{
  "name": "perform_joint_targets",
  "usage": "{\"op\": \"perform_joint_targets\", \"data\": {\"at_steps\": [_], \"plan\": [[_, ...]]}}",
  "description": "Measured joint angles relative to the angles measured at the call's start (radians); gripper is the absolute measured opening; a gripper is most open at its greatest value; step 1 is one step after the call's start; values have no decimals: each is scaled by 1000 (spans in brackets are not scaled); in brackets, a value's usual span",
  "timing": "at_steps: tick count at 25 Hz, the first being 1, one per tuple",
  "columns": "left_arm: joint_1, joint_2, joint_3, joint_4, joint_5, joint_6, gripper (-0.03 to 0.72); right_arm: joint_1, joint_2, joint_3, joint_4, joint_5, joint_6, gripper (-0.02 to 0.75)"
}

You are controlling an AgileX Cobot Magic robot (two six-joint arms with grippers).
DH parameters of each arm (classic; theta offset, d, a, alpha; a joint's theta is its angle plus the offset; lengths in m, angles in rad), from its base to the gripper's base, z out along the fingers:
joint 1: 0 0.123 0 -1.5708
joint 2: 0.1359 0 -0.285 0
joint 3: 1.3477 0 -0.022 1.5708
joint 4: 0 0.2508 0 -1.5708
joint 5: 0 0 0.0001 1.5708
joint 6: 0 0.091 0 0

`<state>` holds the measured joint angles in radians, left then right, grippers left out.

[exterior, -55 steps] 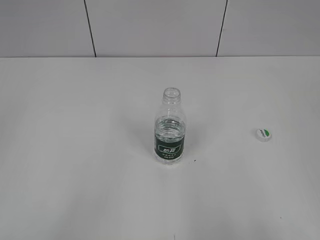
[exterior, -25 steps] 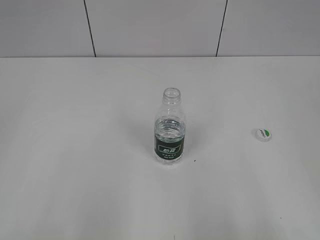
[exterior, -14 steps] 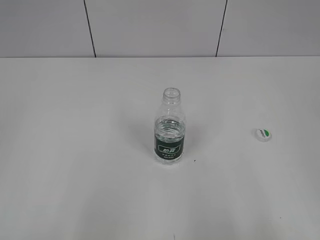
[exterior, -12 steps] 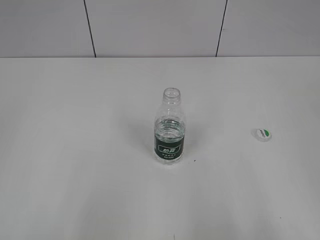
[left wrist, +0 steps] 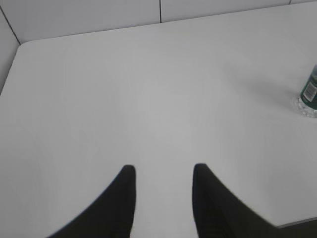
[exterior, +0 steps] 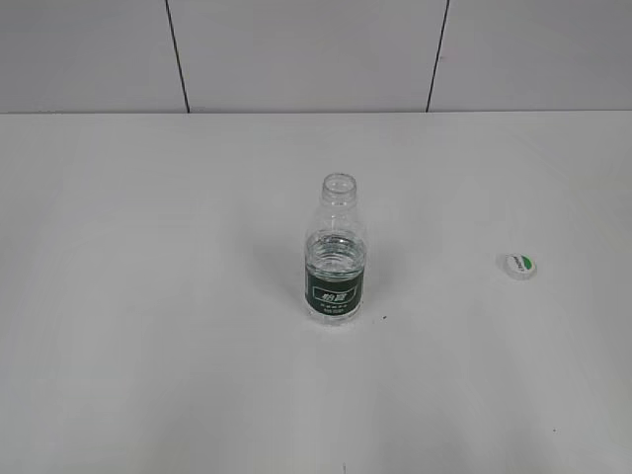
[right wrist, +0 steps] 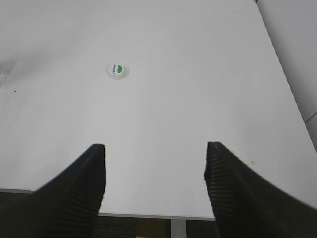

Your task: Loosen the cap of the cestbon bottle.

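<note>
- White table [exterior: 148, 296] carries everything
- Cestbon bottle [exterior: 335, 252] stands upright mid-table, its mouth uncovered
- Right gripper [right wrist: 154, 168] hangs with jaws wide apart
- Left gripper [left wrist: 163, 191] hangs parted, empty
- Cap [exterior: 519, 265] lies well right of the bottle

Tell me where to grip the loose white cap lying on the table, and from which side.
Grip the small round white plastic screw cap across its side wall, coming straight down from above. It lies flat on the white table, green mark up, apart from the clear plastic cestbon bottle, so only its low rim offers opposing faces. The right tool, open, looks nearest.
</note>
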<state>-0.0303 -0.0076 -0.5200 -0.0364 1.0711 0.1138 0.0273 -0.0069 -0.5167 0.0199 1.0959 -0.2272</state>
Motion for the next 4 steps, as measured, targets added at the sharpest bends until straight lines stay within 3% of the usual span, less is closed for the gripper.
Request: {"op": "perform_joint_targets", "data": {"at_steps": [4], "plan": [[-8, 0, 0, 0, 0, 0, 242, 0, 0, 0, 0, 0, 0, 484]]}}
